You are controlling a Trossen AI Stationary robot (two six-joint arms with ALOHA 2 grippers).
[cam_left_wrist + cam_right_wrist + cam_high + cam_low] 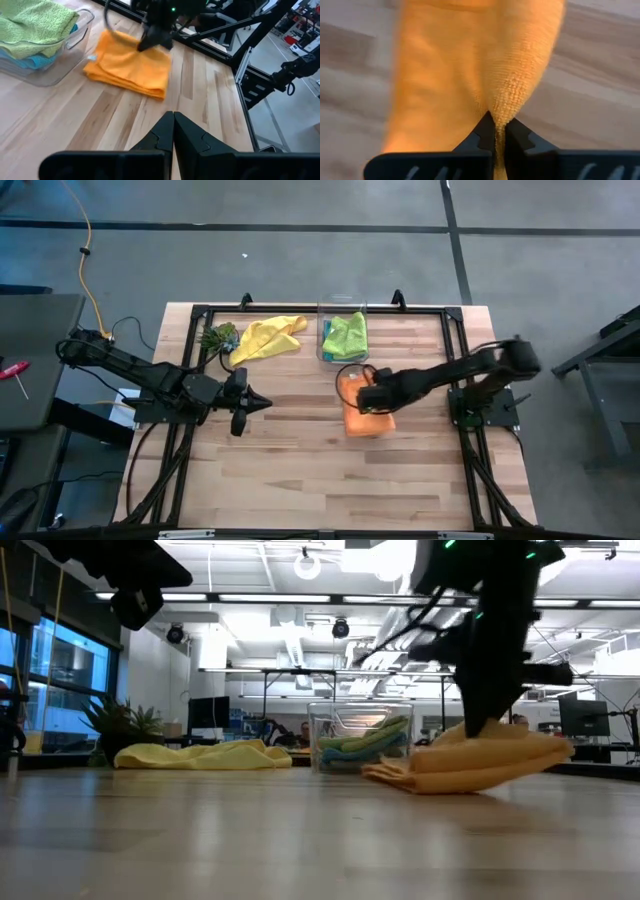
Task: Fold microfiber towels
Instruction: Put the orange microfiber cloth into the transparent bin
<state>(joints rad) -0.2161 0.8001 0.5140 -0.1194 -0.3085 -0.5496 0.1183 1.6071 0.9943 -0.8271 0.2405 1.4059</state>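
One orange towel (470,75) fold between the clamped right gripper (495,131) fingertips.

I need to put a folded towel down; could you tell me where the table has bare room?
The near half of the table, in front of the orange towel and both grippers, is bare wood. The far edge is crowded: plant, yellow towel, clear box.
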